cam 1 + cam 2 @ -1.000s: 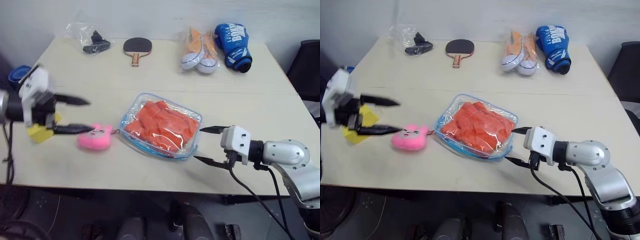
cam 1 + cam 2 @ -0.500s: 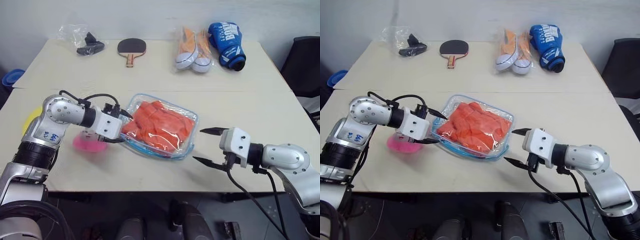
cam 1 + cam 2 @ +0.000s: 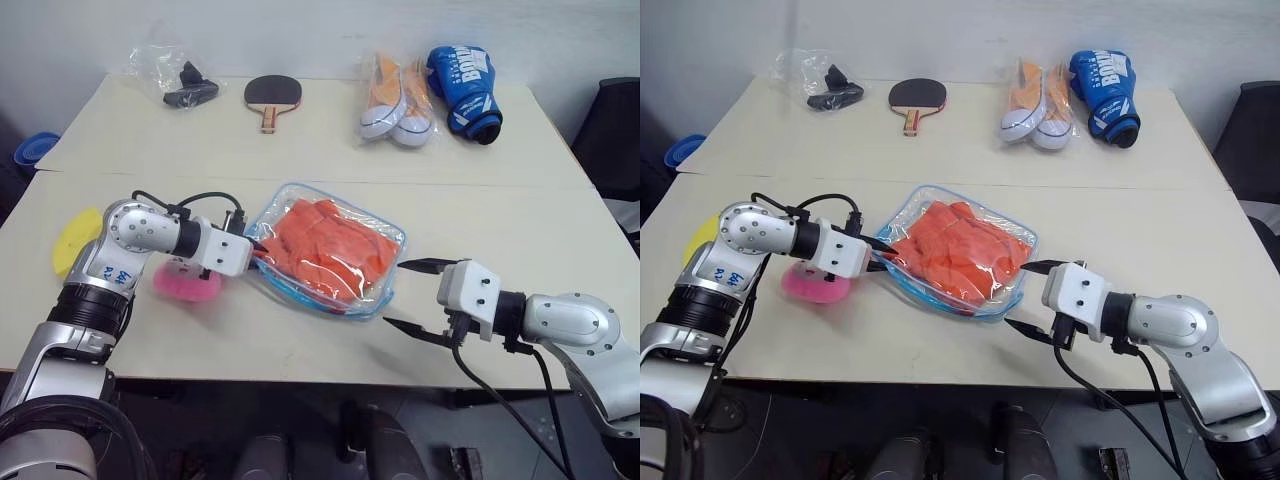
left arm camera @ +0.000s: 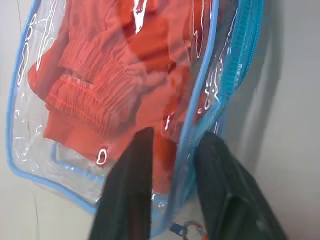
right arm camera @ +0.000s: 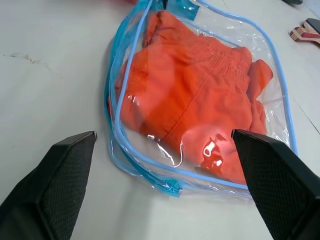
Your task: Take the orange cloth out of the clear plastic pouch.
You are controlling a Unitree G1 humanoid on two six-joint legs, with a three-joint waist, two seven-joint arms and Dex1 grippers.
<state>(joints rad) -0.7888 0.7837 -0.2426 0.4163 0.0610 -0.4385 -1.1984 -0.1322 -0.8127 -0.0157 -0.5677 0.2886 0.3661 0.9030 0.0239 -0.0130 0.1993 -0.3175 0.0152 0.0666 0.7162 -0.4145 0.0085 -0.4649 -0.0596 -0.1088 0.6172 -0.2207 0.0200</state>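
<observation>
A clear pouch point(image 3: 330, 250) with blue edging lies near the middle of a pale table point(image 3: 300, 140), the orange cloth point(image 3: 325, 245) folded inside it. The left gripper point(image 3: 883, 262) is open around the pouch's left edge; its wrist view shows one black finger point(image 4: 127, 195) on each side of the blue trim. The right gripper point(image 3: 410, 298) hovers just off the pouch's right corner, fingers spread wide (touching nothing). A pink plush toy point(image 3: 185, 283) sits beneath the left arm, beside a yellow sponge point(image 3: 72, 236).
</observation>
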